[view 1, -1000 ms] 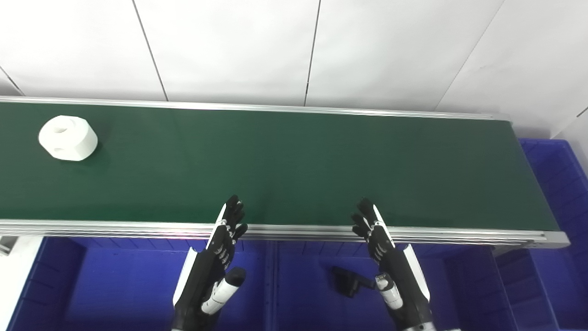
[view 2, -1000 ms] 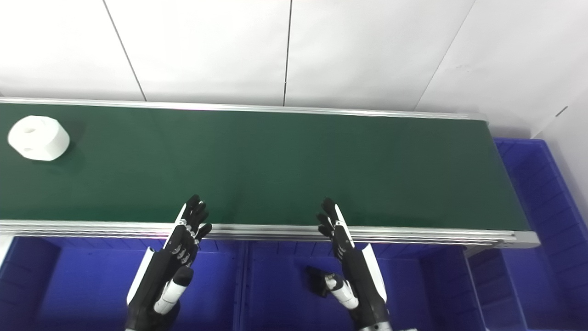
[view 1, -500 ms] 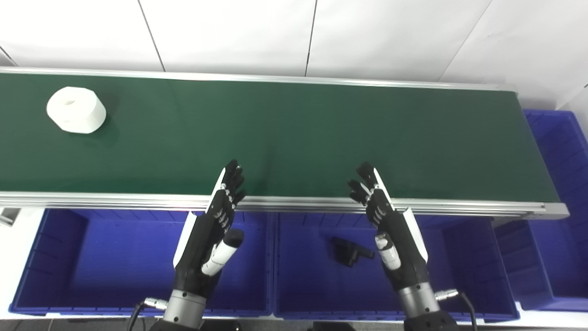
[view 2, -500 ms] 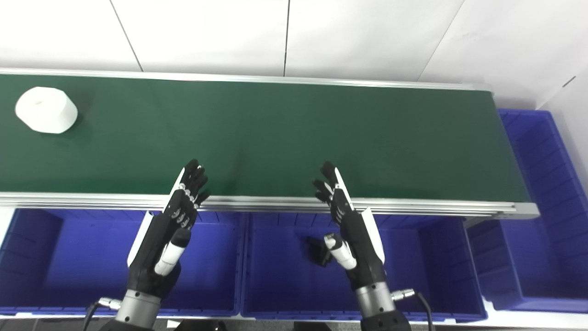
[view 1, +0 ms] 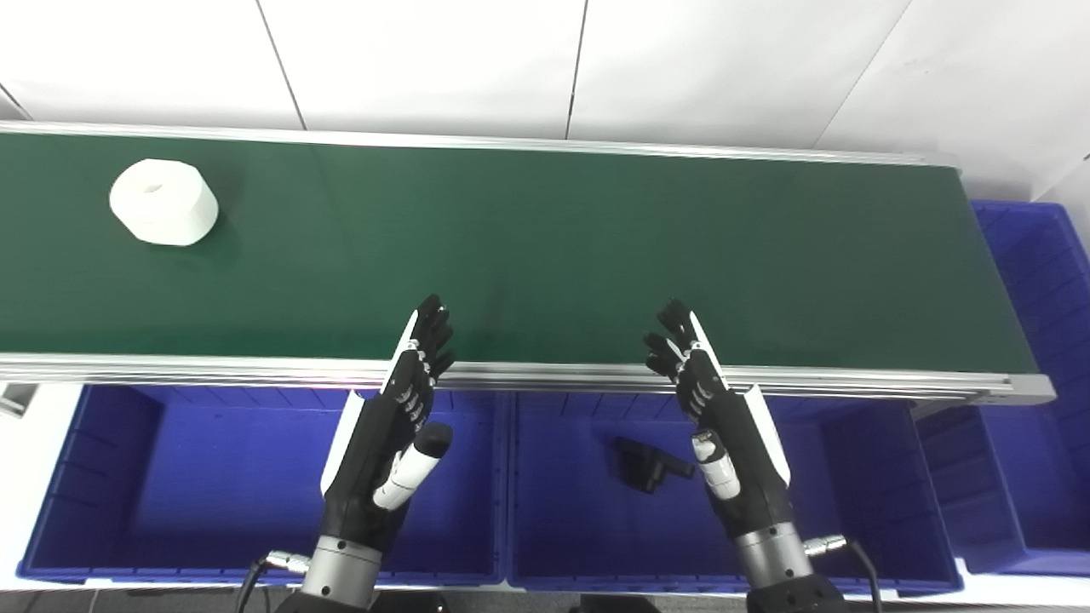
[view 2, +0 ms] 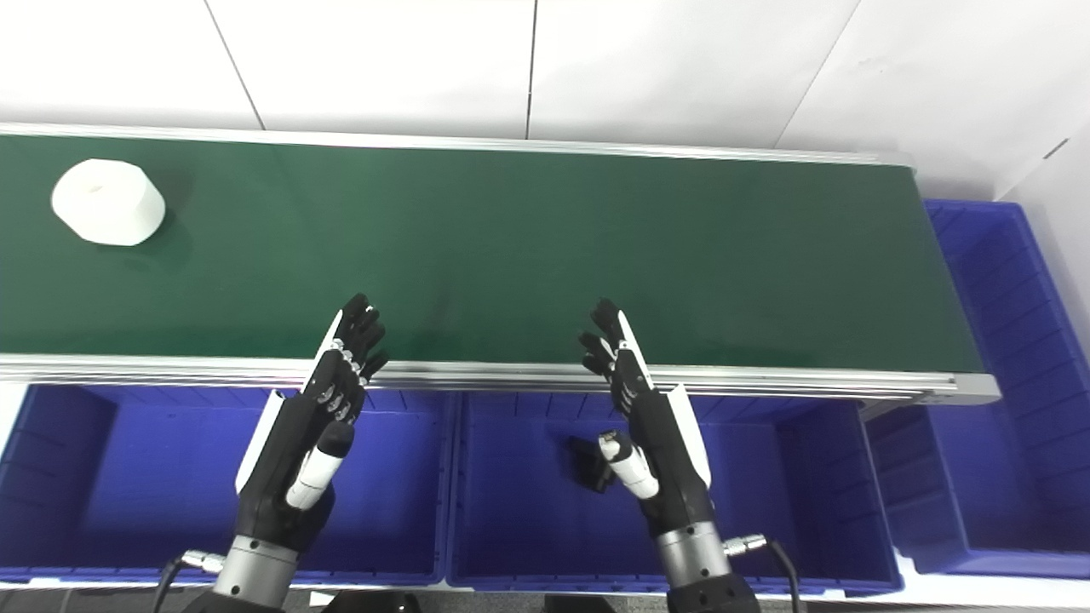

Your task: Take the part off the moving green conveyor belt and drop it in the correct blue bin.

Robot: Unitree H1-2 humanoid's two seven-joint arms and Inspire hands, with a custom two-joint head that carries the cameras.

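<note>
A white round part (view 1: 163,203) with a small hole in its top lies on the green conveyor belt (view 1: 545,247) at the far left. My left hand (view 1: 398,420) is open and empty, held over the near edge of the belt, far right of the part. My right hand (view 1: 714,412) is open and empty too, over the near belt edge above the middle blue bin (view 1: 579,545). The left blue bin (view 1: 196,511) sits below the belt under my left hand.
A black part (view 1: 647,464) lies inside the middle bin. Another blue bin (view 1: 1043,281) stands at the belt's right end. The belt's metal rail (view 1: 545,375) runs along the near side. A white wall stands behind the belt.
The white part has moved a little to the right on the belt. The camera tilted down a second ago, bringing the bins into view. Both hands stay open in place.
</note>
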